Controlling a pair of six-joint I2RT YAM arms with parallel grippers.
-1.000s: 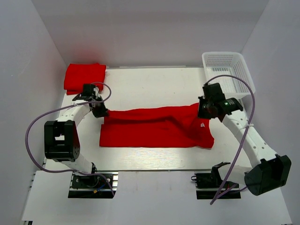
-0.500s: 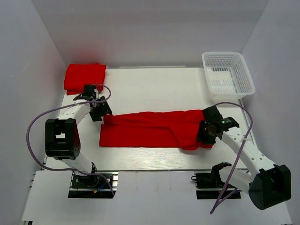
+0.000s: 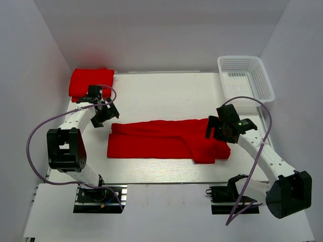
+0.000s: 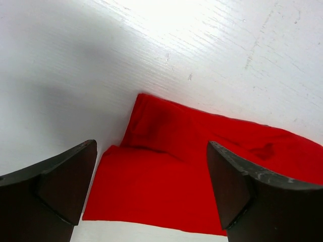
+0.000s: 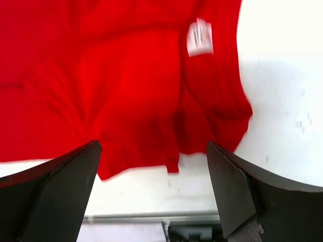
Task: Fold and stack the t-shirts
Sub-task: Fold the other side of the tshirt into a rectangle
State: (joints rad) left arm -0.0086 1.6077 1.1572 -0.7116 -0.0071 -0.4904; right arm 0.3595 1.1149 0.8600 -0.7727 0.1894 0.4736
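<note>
One folded shirt (image 3: 91, 80) lies far left. The second shirt (image 3: 161, 138) is only folded lengthwise on the tabletop (image 3: 166, 96). The left hand (image 3: 103, 113) and right hand (image 3: 215, 129) hover wide open, empty.

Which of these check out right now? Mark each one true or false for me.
1. The left gripper and right gripper are both open, holding nothing. True.
2. The basket holds a shirt. False: it is empty.
3. The long shirt lies on the table. True.
4. The folded shirt sits on the long shirt. False: it lies apart, at the far left corner.
5. A white tag shows on the long shirt. True.
</note>
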